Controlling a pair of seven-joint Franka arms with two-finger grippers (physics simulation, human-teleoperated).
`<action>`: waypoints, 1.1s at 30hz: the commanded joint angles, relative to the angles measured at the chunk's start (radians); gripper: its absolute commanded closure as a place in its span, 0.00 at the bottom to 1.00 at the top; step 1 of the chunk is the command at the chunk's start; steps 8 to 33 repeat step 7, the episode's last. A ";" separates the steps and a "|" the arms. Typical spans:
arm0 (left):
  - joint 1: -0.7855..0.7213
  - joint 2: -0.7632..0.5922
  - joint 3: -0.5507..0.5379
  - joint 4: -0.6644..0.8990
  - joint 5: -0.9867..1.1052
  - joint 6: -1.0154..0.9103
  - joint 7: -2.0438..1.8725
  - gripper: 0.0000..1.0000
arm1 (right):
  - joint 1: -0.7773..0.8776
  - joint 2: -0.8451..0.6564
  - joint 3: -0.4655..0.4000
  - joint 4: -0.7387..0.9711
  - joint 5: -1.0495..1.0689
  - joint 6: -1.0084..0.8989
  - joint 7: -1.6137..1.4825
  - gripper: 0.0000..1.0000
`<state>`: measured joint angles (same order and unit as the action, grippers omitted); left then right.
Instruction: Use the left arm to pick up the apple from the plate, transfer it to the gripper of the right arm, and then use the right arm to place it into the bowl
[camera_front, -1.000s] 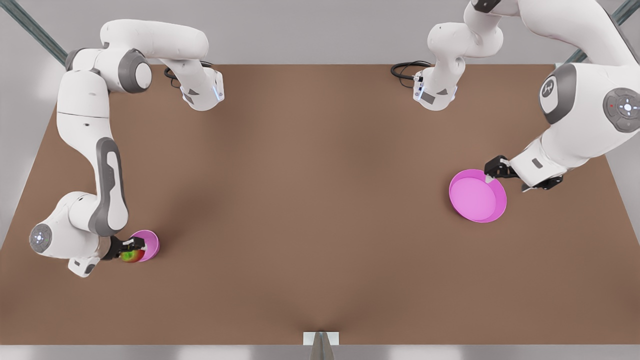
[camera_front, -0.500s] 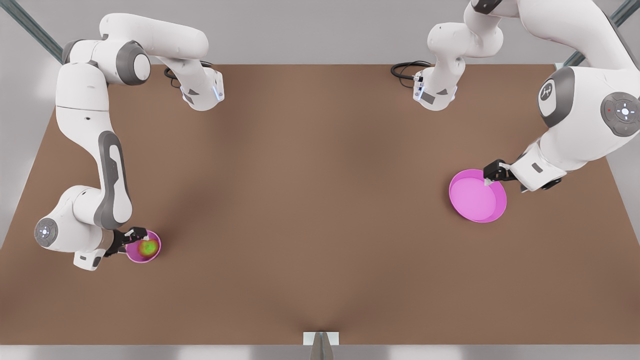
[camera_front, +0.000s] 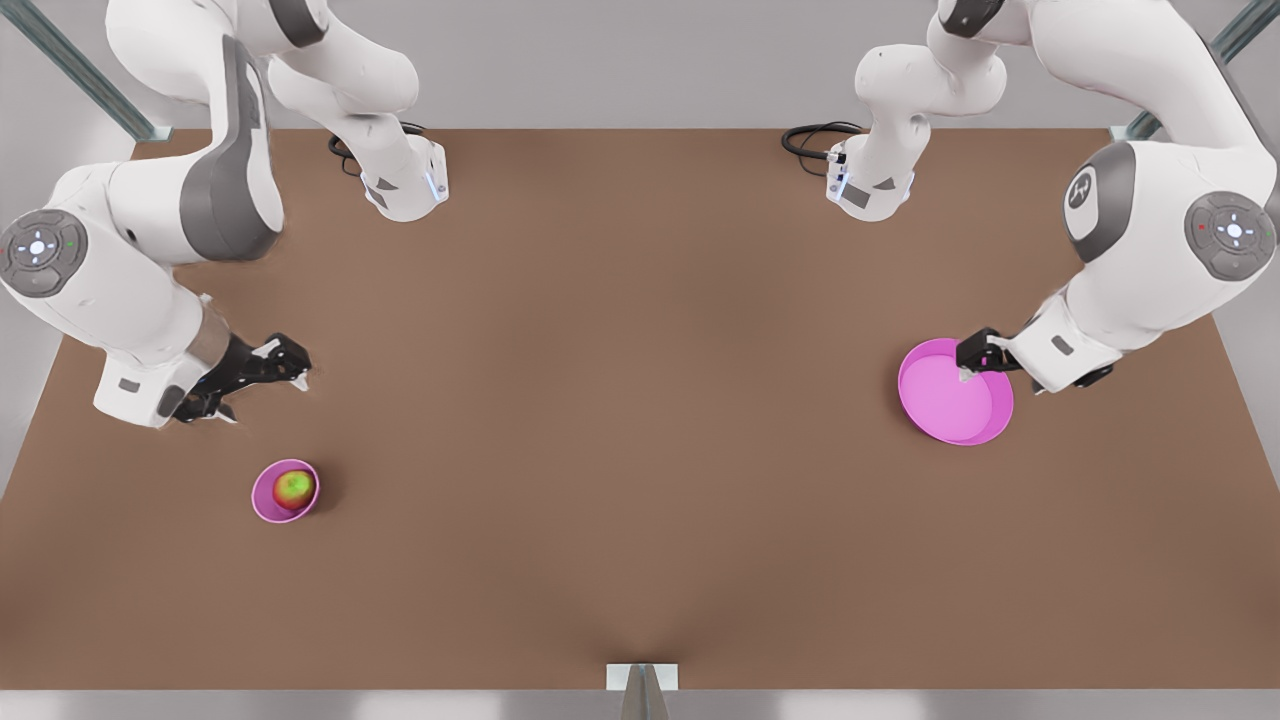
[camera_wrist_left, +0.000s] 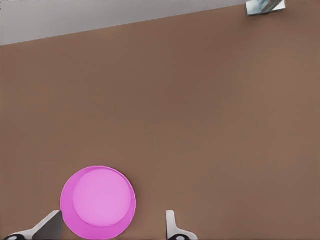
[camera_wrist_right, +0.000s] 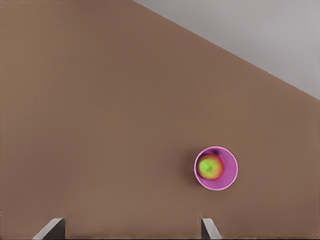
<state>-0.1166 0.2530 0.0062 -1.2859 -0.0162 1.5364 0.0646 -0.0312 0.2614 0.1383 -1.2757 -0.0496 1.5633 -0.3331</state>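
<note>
The apple (camera_front: 294, 488) sits in the bowl (camera_front: 264, 503), well clear of the right gripper (camera_front: 283, 363), jaws apart; the left gripper (camera_front: 972, 361), jaws apart over the plate (camera_front: 950, 420), waits, so retreat without nudging the bowl.

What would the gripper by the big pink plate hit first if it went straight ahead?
Probably the wide, shallow magenta plate: it lies between the open left gripper's fingers, though depth is unclear. The right gripper hangs above the table.

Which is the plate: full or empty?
Empty: the plate shows a bare pink floor. The apple sits inside the bowl.
</note>
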 joint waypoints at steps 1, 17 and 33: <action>0.000 0.009 0.000 0.011 0.001 0.001 -0.028 0.00 | -0.030 -0.063 -0.026 -0.057 0.002 -0.043 0.391 0.00; 0.000 0.009 0.000 0.011 0.001 0.002 -0.028 0.00 | 0.039 -0.120 -0.167 -0.254 0.034 0.103 0.358 0.00; 0.000 0.009 0.000 0.011 0.001 0.002 -0.028 0.00 | 0.039 -0.120 -0.167 -0.254 0.034 0.103 0.358 0.00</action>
